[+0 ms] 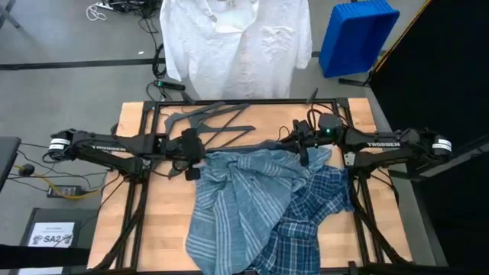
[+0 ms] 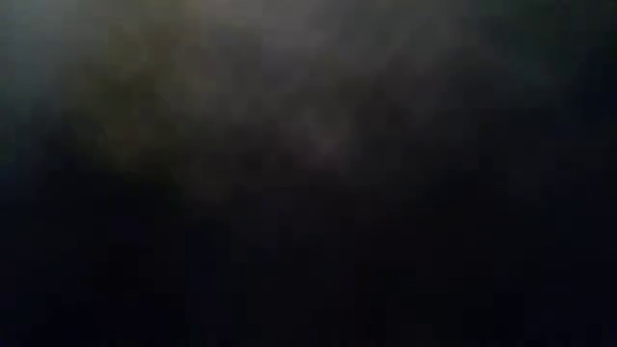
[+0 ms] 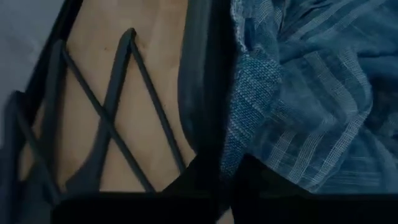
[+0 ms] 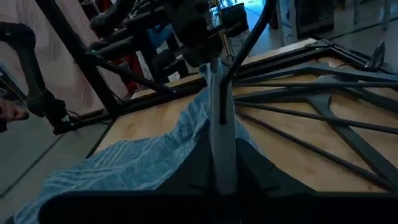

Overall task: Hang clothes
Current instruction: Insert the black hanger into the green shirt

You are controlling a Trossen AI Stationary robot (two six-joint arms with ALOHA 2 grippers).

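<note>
Both claws meet the striped shirt (image 1: 237, 202) edge beside hangers (image 1: 214, 122).

Around my wooden surface (image 1: 160, 221) lies grey floor (image 1: 69, 92) — a blue bin (image 1: 356, 34) beyond its far right corner, cables (image 1: 107, 9) trailing far left.

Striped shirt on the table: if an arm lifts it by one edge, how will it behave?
Probably floppy: the striped shirt lies crumpled in loose folds, so it should drape and sag from the grip. It overlaps the plaid shirt, so lifting may drag that along. The weave looks thin in the left wrist view, so likely light.
</note>
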